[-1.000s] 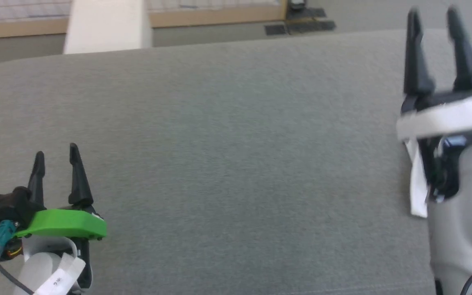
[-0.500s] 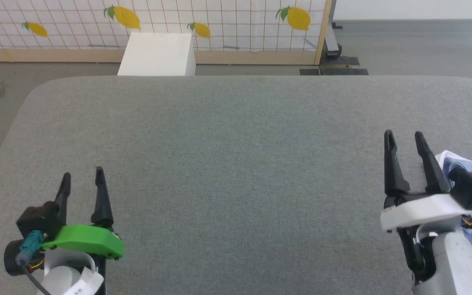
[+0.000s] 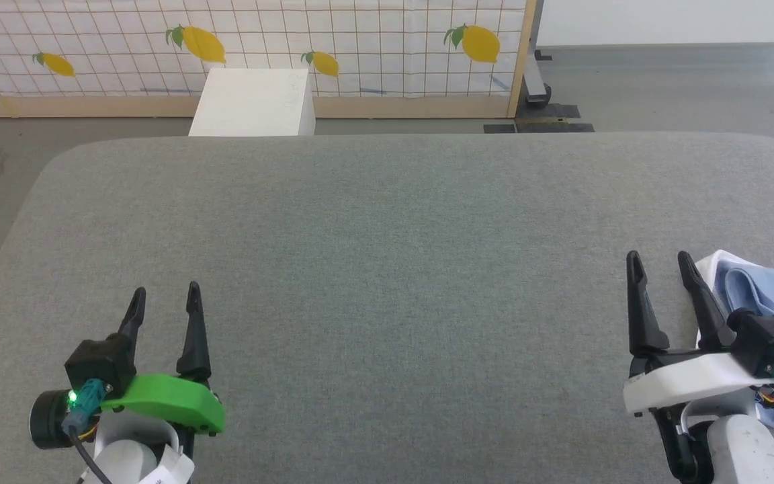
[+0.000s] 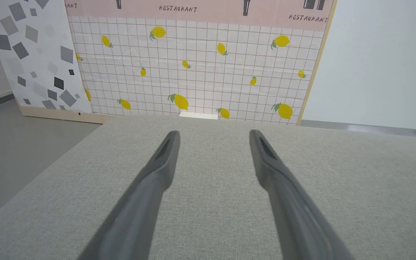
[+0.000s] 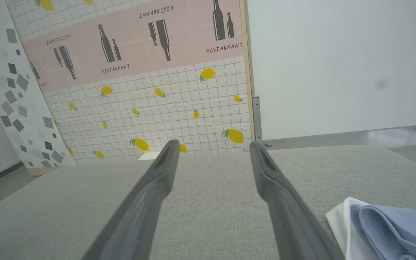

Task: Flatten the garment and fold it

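The garment (image 3: 770, 296) is a bunched light blue shirt with a white collar edge, lying at the right edge of the grey table (image 3: 387, 222); in the right wrist view the garment (image 5: 392, 225) sits at the lower right. My right gripper (image 3: 660, 259) stands open just left of the garment, with nothing between its fingers (image 5: 157, 177). Far to the left, near the front edge, my left gripper (image 3: 165, 293) is open and empty too, its fingers (image 4: 164, 162) over bare cloth.
A white box (image 3: 252, 102) stands on the floor beyond the table's far edge. Behind it runs a lemon-patterned panel (image 3: 333, 47) on a wooden base. Grey floor lies to the left and far right of the table.
The head camera has tilted and turned, bringing the far wall and the garment into view. Both grippers now sit low in the picture; both stayed open.
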{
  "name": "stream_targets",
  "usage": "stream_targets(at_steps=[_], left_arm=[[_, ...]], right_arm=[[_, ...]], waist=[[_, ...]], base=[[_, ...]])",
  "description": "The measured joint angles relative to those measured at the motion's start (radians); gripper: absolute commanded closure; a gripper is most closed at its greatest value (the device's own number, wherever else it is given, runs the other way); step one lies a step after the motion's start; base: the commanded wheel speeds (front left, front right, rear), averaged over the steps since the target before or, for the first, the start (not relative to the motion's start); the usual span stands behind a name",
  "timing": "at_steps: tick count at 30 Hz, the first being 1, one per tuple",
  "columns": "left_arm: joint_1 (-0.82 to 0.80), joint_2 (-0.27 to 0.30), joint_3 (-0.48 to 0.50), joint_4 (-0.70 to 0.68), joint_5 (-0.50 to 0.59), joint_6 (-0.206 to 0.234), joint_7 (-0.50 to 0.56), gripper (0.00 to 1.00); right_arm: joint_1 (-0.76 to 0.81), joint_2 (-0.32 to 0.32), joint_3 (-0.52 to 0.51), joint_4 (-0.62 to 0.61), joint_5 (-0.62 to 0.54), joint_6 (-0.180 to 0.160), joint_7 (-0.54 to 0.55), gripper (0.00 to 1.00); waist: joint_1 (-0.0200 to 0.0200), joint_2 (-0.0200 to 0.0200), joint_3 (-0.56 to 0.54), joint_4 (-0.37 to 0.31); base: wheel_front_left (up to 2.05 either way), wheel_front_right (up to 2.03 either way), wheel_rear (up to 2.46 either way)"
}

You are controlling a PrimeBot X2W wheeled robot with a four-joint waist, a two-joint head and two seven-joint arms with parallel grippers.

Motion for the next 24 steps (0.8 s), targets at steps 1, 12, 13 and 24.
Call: stream_targets(at_steps=[1,12,13,24], left_arm=[[0.0,-0.001,-0.002,0.0,0.0,0.0,0.0,0.0],[0.0,-0.009,-0.009,0.004,-0.01,0.003,0.001,0.0],[0.0,-0.009,-0.009,0.006,-0.01,0.003,0.001,0.0],[-0.001,-0.009,-0.013,0.02,-0.02,0.003,0.006,0.0]], right_arm=[[0.003,0.0,0.001,0.0,0.0,0.0,0.0,0.0],[0.01,0.0,0.003,0.017,0.0,0.0,0.0,0.0],[0.01,0.0,0.003,0.018,0.0,0.0,0.0,0.0],[0.01,0.0,0.005,0.025,0.002,0.0,0.0,0.0]], waist=[[0.0,0.0,-0.001,0.0],[0.0,0.0,0.003,-0.004],[0.0,0.0,0.004,-0.004],[0.0001,0.0,0.01,-0.003]], base=[[0.0,0.0,0.0],[0.0,0.0,0.0],[0.0,0.0,0.0],[0.0,0.0,0.0]])
